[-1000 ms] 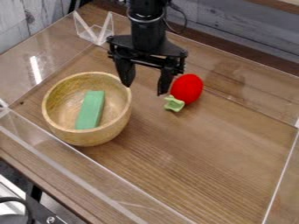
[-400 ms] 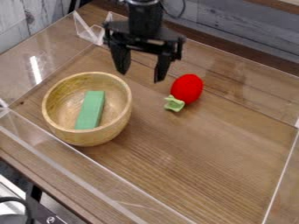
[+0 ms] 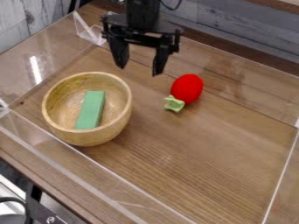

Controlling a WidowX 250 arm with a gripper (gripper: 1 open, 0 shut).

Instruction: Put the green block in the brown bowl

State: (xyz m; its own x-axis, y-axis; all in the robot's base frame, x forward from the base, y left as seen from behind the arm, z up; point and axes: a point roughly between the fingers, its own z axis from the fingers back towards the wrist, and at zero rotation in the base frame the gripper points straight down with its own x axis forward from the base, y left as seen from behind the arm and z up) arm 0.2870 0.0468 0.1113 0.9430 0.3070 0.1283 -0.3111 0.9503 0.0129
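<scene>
Already the green block [image 3: 90, 109] lies flat inside the brown bowl [image 3: 61, 129], lengthwise across its floor. The gripper [image 3: 142, 63] hangs above the table with its 2 fingers spread, holding nothing. The block looks rigid, light and smooth-faced; its long edges would give the surest pinch.

The brown bowl [image 3: 86, 109] is pale wood, grain showing along its thick rim, matt. The green block [image 3: 91, 109] in it looks flat and matt. The bench [image 3: 211, 157] is streaky brown wood with a slight sheen, edged by clear, glossy plastic walls [image 3: 281, 179]. The claw [image 3: 142, 65] is matt black; the red round object [image 3: 186, 87] looks smooth.
</scene>
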